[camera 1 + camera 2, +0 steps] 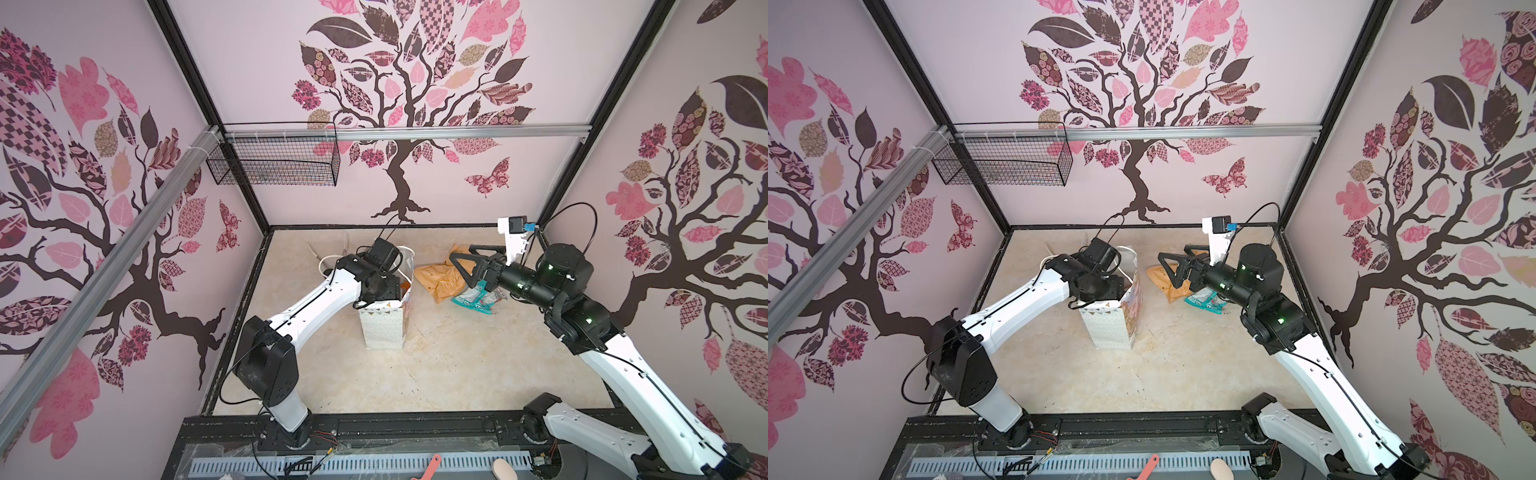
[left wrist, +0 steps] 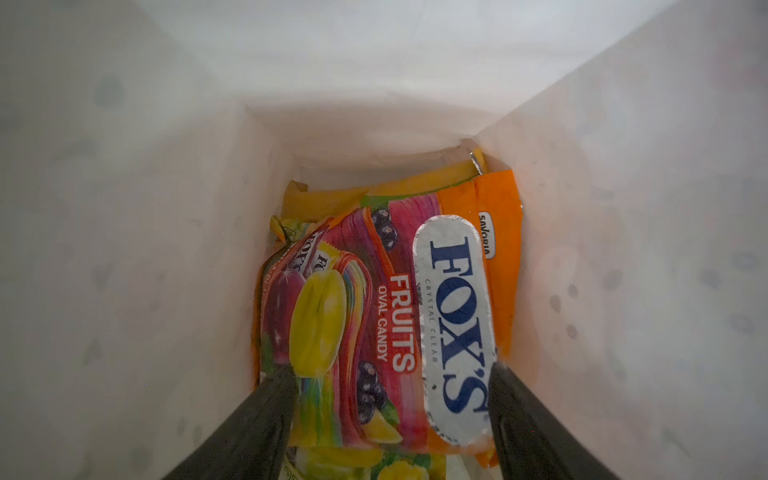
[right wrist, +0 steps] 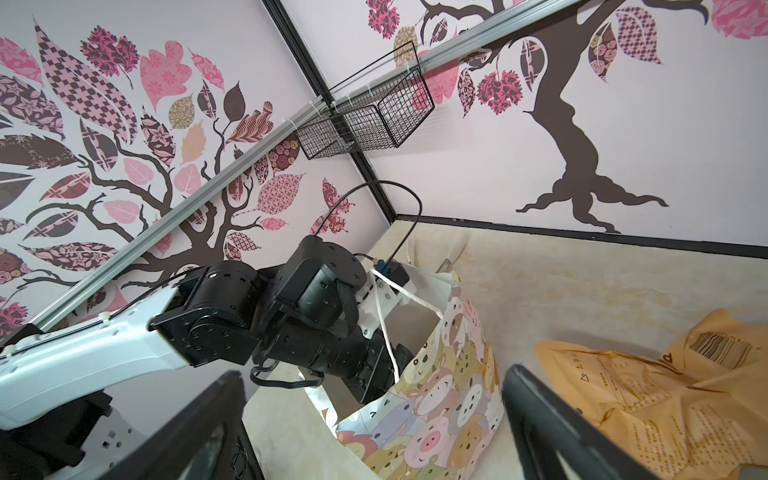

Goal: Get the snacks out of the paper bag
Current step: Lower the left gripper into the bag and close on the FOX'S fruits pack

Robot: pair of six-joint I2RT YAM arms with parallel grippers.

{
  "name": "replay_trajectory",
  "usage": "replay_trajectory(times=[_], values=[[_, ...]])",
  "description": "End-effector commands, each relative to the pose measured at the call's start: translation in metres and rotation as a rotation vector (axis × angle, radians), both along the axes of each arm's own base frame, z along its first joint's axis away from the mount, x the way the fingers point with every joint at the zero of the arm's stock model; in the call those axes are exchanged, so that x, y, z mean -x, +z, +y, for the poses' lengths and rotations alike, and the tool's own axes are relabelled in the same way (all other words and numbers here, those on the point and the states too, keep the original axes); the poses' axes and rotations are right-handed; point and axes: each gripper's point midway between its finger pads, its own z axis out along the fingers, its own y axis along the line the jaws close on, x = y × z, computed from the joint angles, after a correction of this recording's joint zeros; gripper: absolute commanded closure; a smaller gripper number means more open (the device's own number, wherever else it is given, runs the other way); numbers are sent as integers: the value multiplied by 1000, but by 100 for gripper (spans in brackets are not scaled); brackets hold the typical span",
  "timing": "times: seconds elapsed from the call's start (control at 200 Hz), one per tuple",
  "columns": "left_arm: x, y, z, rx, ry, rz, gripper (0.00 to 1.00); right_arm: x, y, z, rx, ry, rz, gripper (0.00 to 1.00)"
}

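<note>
**In tree-papered booth, two snacks out, a bagful to go**

On a marbled beige table (image 1: 436,374) walled by pink-and-brown tree wallpaper, a tall white paper bag (image 1: 384,328) stands upright near the centre. It is dotted on its front, and the right wrist view shows cartoon animals on one side. Its white cord handles (image 3: 382,316) hang loose.

Two snacks are already out. A large, crumpled tan-orange packet (image 1: 436,278) lies at the bag's two o'clock. A glossy teal packet (image 1: 473,301) lies at three o'clock, touching its edge.

The job looks under halfway done. The left gripper (image 2: 392,368) is deep inside the bag, jaws apart, straddling a shiny orange-red FOX'S packet (image 2: 415,311). Whether its tips already touch the crinkled film is hard to tell. A yellow-green packet (image 2: 399,465) peeks from beneath it, and a flat yellow packet (image 2: 374,191) lies behind it against the far paper wall.

The right gripper (image 1: 462,254) hovers wide open and empty high above the tan-orange packet.
</note>
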Motion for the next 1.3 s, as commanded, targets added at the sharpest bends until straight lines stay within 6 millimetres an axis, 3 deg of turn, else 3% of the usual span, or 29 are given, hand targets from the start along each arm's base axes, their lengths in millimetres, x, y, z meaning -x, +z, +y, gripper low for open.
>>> replay_trajectory(times=[0.0, 0.14, 0.3, 0.475, 0.765, 0.81, 0.94, 1.07, 1.14, 1.295], values=[[10, -29, 0, -27, -27, 82, 24, 8, 6, 1, -16, 23, -11, 0], [12, -54, 1, -45, -14, 123, 22, 17, 5, 11, -7, 109, -10, 0], [14, -79, -2, -60, -26, 171, 20, 32, -13, 36, 37, 305, 86, 0], [17, -102, -2, -60, -13, 204, 20, 33, -26, 38, 55, 324, 123, 0], [24, -127, 2, -76, 0, 235, 39, 33, -29, 35, 59, 308, 123, 0], [24, -128, 2, -74, -6, 232, 43, 33, -29, 35, 57, 309, 124, 0], [24, -126, -1, -57, -14, 229, 70, 33, -27, 33, 58, 293, 117, 0], [22, -112, -2, -38, -19, 200, 93, 32, -27, 32, 57, 284, 116, 0], [21, -103, -3, -29, -20, 183, 100, 32, -26, 32, 55, 279, 114, 0], [16, -76, -4, -6, -25, 127, 100, 31, -27, 31, 54, 274, 117, 0]])
